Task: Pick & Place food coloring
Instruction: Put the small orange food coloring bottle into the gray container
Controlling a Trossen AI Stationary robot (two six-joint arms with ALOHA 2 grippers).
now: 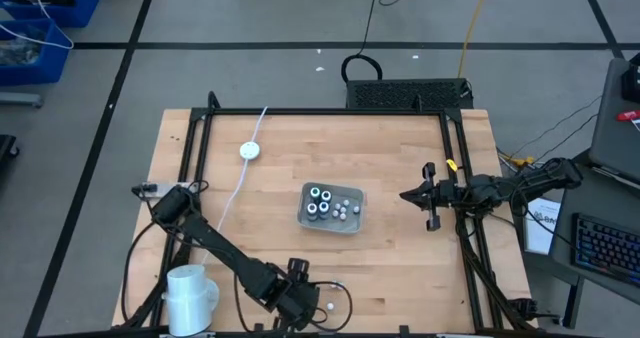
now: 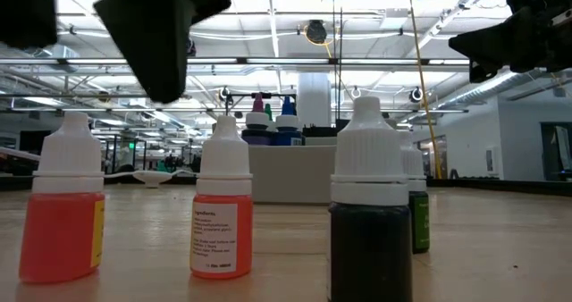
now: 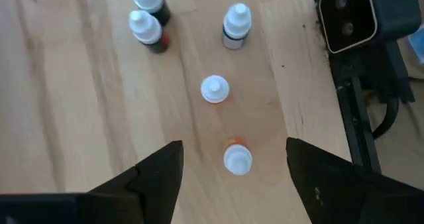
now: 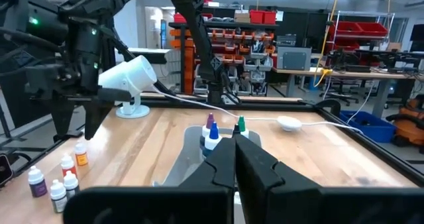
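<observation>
Left gripper (image 3: 235,168) hangs at the near edge of the table (image 1: 400,168), fingers spread wide, nothing between them. Directly under the gap stands an orange bottle (image 3: 236,156) with a white cap, upright on the wood, apart from both fingers. Just beyond it is a white-capped bottle (image 3: 214,89) seen top-down, then three more dark-bodied ones further off.

Step in hand looks like grabbing the orange bottle: best to drop straight down, keep it centred between the fingers, close on the body below the cap, not the narrow tip, and avoid knocking the neighbour. Small and top-heavy, likely to tip if nudged.

Low view shows the bottles close up: squat round bodies, tall ribbed white dropper caps, paper labels; liquid orange-red or near black.

Mid-table sits the grey tray (image 1: 352,224) already holding several bottles. Further right, the right gripper (image 1: 428,208) waits near the table's right edge, fingers pressed together, holding nothing.
</observation>
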